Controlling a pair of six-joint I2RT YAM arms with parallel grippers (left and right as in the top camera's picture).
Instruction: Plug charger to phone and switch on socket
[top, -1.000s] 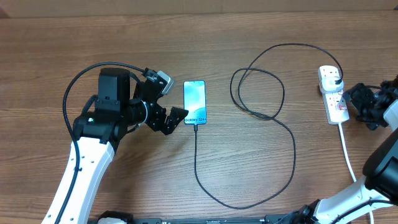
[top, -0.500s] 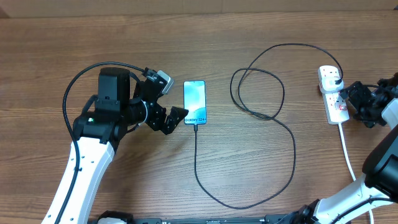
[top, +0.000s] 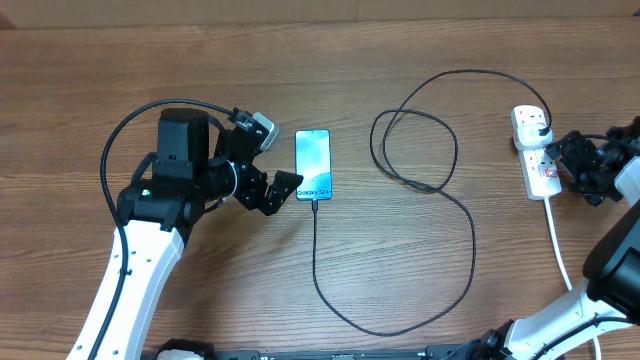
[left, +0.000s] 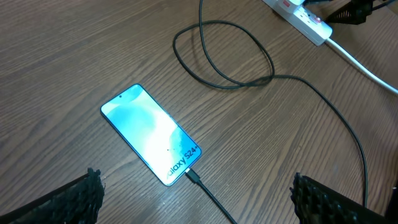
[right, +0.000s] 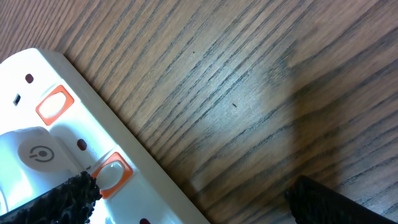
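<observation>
Robot arms flank a lit phone and power strip on a brown wooden table (top: 200, 60).

Overhead: the slim, black-edged smartphone with a bright blue-white screen (top: 313, 165) lies flat just beside the left gripper (top: 281, 195). The long, thin black charger cable (top: 470, 230) loops from it to the white elongated power strip (top: 535, 150), where the right gripper (top: 568, 166) sits. Left wrist: the cable's tip meets the phone's lower edge; fingers spread wide, holding nothing. Right wrist: fingers parted and empty, one fingertip (right: 68, 196) at an orange-framed switch (right: 112, 171).

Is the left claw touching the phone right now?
Apart. The left wrist view shows bare table between the phone and both fingers of the left claw.
</observation>
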